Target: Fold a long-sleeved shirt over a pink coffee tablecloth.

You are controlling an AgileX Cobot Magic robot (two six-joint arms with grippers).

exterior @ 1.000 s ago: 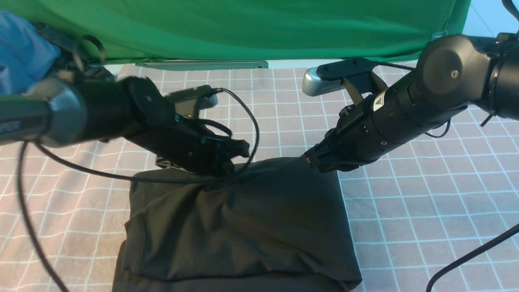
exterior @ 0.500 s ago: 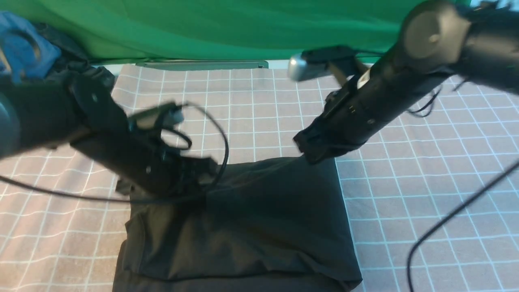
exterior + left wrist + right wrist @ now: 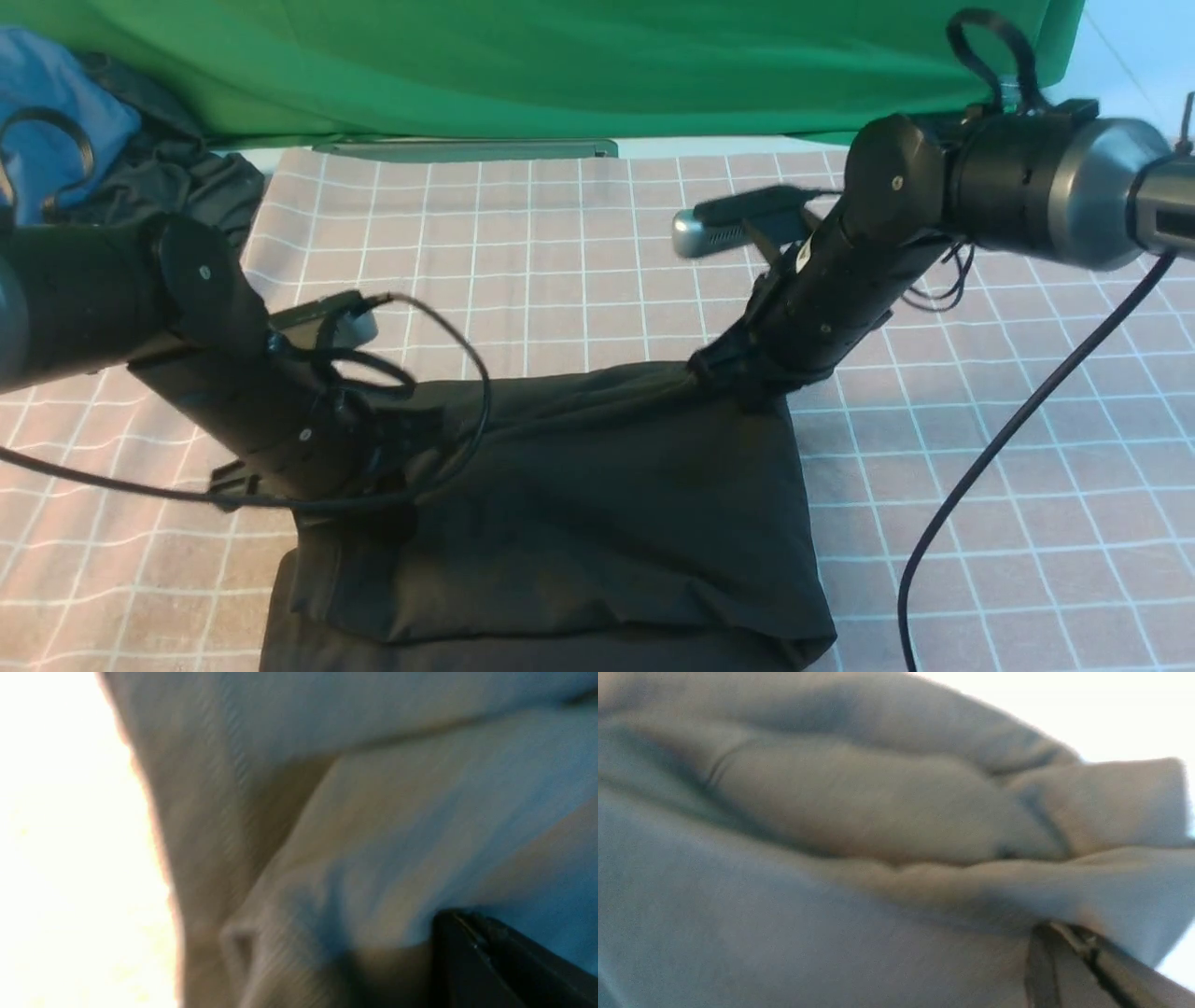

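The long-sleeved shirt [image 3: 597, 504] lies as a black folded bundle at the near middle of the pink coffee tablecloth [image 3: 579, 243]. My left gripper [image 3: 422, 441] is shut against the left part of the bundle, its tips sunk in the fabric. My right gripper [image 3: 707, 369] is shut on the far right corner, which rises in a small peak to the jaws. Both wrist views are blurred and filled with folds of the shirt [image 3: 373, 812] [image 3: 831, 812]. The closed left gripper [image 3: 448, 917] presses into cloth. A ridge of cloth runs into the closed right gripper [image 3: 1045, 928].
A green cloth [image 3: 560, 65] hangs along the back. A blue garment [image 3: 56, 103] and a dark grey garment [image 3: 187, 187] are heaped at the far left corner. A black cable [image 3: 980, 485] trails from the right arm, and another [image 3: 471, 373] loops beside the left wrist.
My left gripper has slid over the shirt leftward and toward the near side. The right arm has changed its pose while its gripper stayed at the far right corner.
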